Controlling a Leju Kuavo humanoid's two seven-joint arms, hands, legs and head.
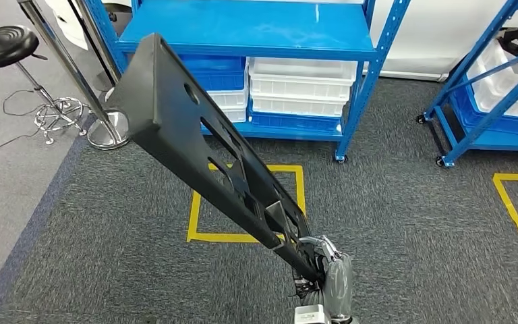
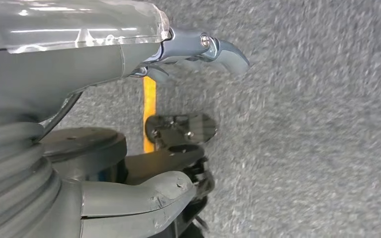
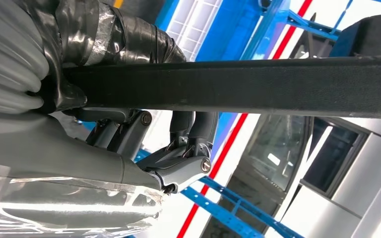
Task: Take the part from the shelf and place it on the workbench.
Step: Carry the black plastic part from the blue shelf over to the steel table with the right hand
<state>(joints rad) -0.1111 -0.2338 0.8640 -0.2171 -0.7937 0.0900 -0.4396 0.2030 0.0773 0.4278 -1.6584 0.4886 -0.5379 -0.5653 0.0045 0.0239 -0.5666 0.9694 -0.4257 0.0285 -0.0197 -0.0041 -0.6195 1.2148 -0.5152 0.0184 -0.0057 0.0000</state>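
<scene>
Head view: the right hand (image 1: pixel 324 266) grips the long black part (image 1: pixel 195 142) by its near end, raised over the carpet, clear of the blue shelf (image 1: pixel 243 30).

Left wrist view: the left hand (image 2: pixel 144 129) hangs with fingers apart, holding nothing.

Right wrist view: fingers (image 3: pixel 188 144) wrap the part.

Carrying step; the part has yet to be placed on the workbench.

The left hand (image 2: pixel 144 148) has a grey ribbed cover, a thick grey scuffed thumb, and silver screws at its knuckles. The right hand (image 3: pixel 129 144) wears glossy black tape and clear plastic wrap over grey shells; its fingers (image 3: pixel 198 129) are darker.
</scene>
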